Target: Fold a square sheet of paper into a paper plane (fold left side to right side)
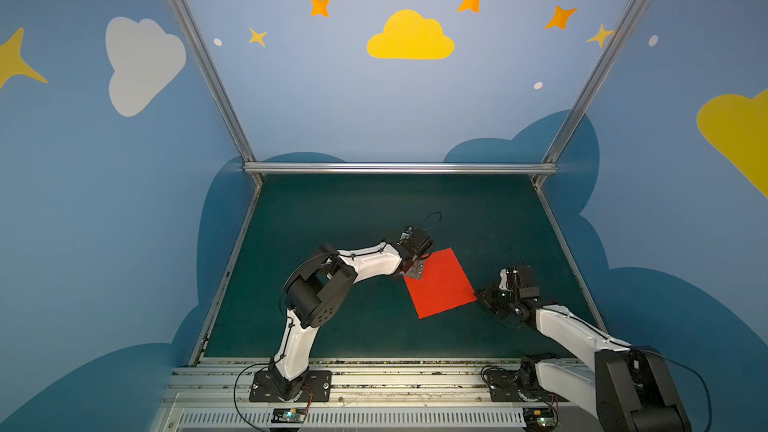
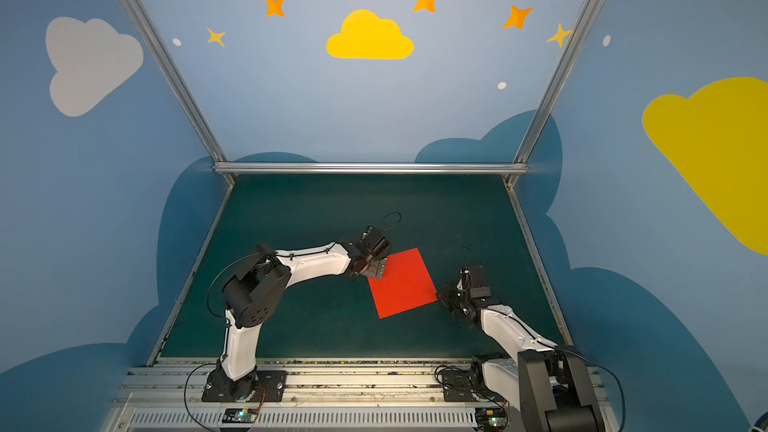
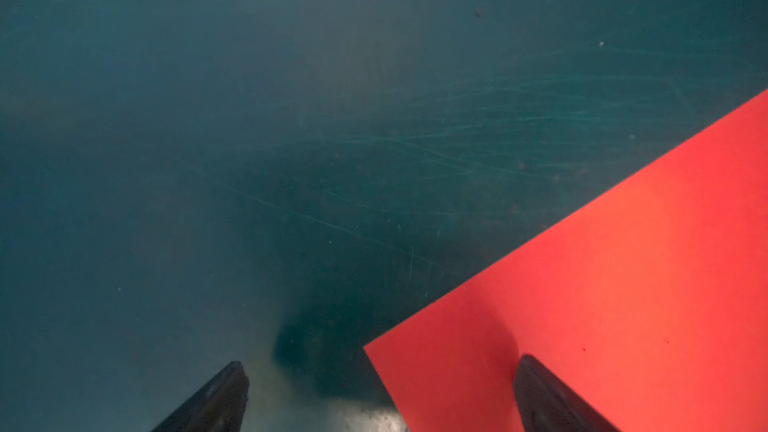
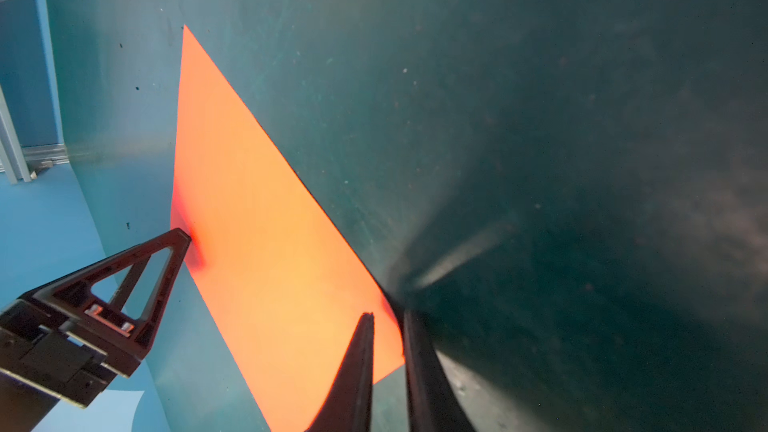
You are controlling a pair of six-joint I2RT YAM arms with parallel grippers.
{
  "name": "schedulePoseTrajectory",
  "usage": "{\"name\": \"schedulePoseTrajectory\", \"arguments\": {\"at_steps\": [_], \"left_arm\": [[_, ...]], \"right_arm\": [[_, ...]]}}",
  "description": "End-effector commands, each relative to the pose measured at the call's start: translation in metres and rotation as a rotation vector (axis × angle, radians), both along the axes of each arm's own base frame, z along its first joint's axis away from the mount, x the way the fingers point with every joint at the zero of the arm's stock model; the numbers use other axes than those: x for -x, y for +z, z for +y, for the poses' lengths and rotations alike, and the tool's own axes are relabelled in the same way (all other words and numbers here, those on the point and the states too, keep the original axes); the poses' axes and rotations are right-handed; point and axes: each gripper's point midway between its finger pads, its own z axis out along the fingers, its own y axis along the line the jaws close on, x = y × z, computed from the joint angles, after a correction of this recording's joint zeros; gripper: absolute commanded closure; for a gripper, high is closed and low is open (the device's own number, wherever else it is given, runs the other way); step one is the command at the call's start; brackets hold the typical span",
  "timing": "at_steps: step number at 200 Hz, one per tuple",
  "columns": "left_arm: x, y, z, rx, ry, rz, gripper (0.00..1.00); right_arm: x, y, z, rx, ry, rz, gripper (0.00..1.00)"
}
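While my right pincer (image 4: 386,320) sits low, its two fingers stand close together with one corner of the sheet (image 1: 440,284) between them. I cannot tell if they truly pinch it. That corner is at the sheet's 3 o'clock in both top views. My left pincer (image 3: 382,363) is spread wide at the 9 o'clock corner. One of its fingers seems to touch the red and one is over the mat (image 1: 353,209), and it grips nothing. The sheet lies flat with no folds, a little toward 4 o'clock from the mat's middle.

I think it could go wrong like this. If the right grip is weak, the thin paper may slip out when lifted. If the left finger presses too softly, the whole sheet could slide and the edges would not line up. A hard pull could crumple or tear the corner. I see no boxes, bowls or trays, so nothing sits inside anything.
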Motion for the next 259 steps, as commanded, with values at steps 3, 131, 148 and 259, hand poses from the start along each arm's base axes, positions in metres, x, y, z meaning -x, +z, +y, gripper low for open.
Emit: {"name": "schedulePoseTrajectory", "arguments": {"at_steps": [3,131,148,259], "left_arm": [[0.013,-0.030,0.006,-0.044,-0.012,0.082,0.00],[0.027,0.043,0.002,0.724,0.222,0.228,0.00],[0.030,0.047,-0.007,0.835,0.244,0.252,0.00],[0.033,0.071,-0.041,1.237,0.357,0.331,0.00]], "right_arm": [[0.007,-0.003,0.001,-0.002,0.014,0.035,0.94],[-0.031,0.113,0.041,-0.173,0.152,-0.089,1.00],[-0.038,0.133,0.046,-0.195,0.155,-0.119,1.00],[-0.082,0.237,0.084,-0.277,0.209,-0.261,1.00]]}}
